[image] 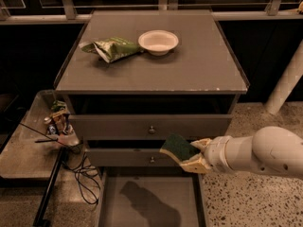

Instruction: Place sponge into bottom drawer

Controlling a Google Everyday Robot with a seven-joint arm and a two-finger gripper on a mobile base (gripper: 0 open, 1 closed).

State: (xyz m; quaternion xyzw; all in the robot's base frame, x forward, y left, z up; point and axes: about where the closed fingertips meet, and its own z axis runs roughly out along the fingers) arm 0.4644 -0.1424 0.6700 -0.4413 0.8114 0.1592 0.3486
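The sponge (177, 146), dark green on top with pale yellow foam below, is held by my gripper (190, 154), which reaches in from the right on a white arm. It hangs in front of the two grey drawer fronts, above the right part of the open bottom drawer (147, 200). The drawer is a shallow grey tray pulled out at the bottom of the cabinet, its floor bare apart from my arm's shadow.
On the cabinet top (199, 65) lie a green foil snack bag (111, 48) and a white bowl (158, 41). A low side table (21, 150) at left holds small clutter (59, 123), with cables (83, 174) on the floor. A white post (286, 79) stands at right.
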